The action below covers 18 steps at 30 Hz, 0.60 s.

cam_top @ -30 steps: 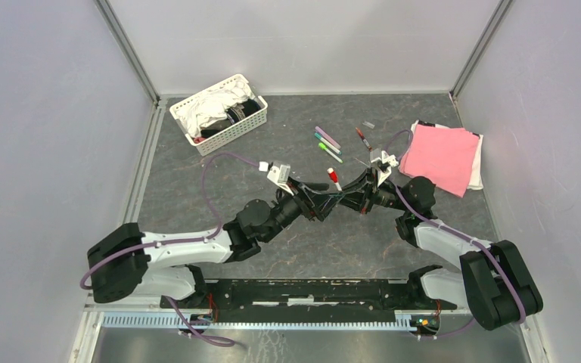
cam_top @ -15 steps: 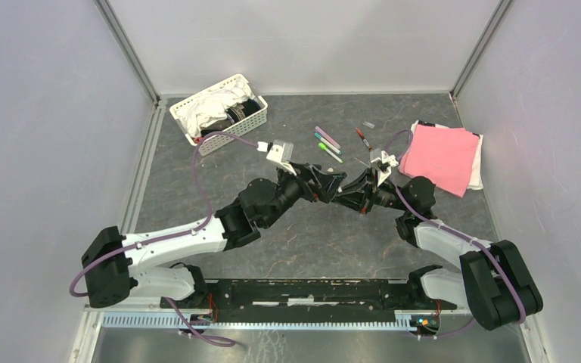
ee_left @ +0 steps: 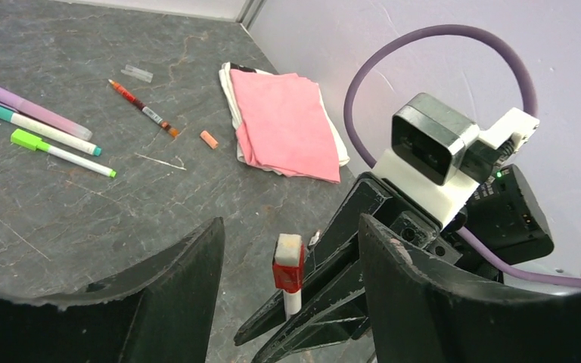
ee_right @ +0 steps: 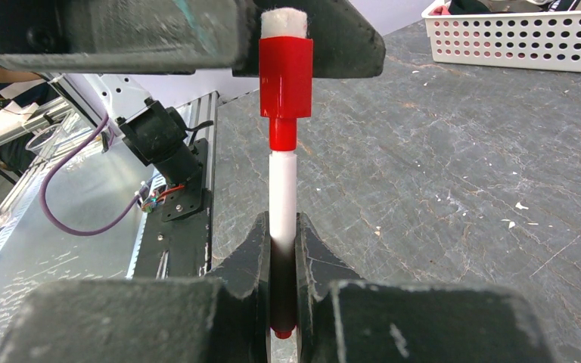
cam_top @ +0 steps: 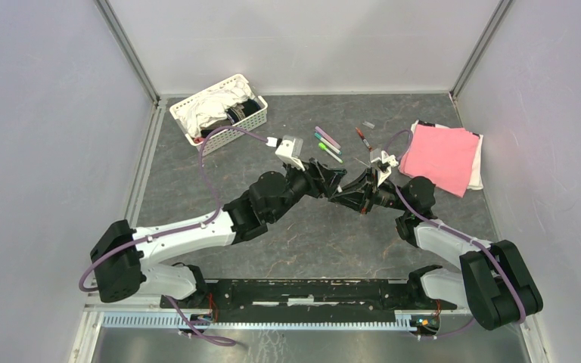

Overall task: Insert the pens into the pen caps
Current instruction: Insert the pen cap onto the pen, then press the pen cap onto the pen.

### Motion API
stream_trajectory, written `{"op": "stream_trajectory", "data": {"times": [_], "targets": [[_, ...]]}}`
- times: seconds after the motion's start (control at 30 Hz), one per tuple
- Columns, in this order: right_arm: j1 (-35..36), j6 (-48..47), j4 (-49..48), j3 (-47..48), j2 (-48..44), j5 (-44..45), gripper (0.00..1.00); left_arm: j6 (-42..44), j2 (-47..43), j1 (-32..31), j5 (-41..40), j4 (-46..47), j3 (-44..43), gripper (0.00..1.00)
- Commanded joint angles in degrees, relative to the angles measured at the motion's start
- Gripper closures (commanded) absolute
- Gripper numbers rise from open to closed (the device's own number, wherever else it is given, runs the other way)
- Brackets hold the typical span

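Clamped in right gripper [ee_right: 282, 227], mid-frame: white-barrelled red marker pen [ee_right: 282, 181]; left gripper [ee_left: 290, 231] apart (around red plastic cap [ee_right: 285, 72]), may skew it closing off-centre.

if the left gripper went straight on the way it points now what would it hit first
Most likely the red pen, held upright by the right gripper and standing in the gap ahead of the left gripper; depth is unclear, so how soon is uncertain.
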<state>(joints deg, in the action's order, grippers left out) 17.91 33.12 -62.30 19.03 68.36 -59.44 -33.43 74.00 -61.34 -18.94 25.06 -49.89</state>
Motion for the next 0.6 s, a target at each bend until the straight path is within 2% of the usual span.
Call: {"op": "stream_trajectory", "data": {"times": [0.0,0.37,0.57], "targets": [[0.3,-0.3,-2.6,1.2,0.2,0.5,1.00,0.1,0.9,0.4,0.4,-0.1,-2.8,0.31],[0.4,-0.1,-2.6,1.3,0.3,0.5,1.00,-0.3,2.4,0.5,1.4,-0.1,-3.8,0.49],[0.3,-0.2,-2.6,1.3,0.3,0.4,1.00,-0.4,2.6,0.6,2.0,-0.3,-4.0,0.70]]}}
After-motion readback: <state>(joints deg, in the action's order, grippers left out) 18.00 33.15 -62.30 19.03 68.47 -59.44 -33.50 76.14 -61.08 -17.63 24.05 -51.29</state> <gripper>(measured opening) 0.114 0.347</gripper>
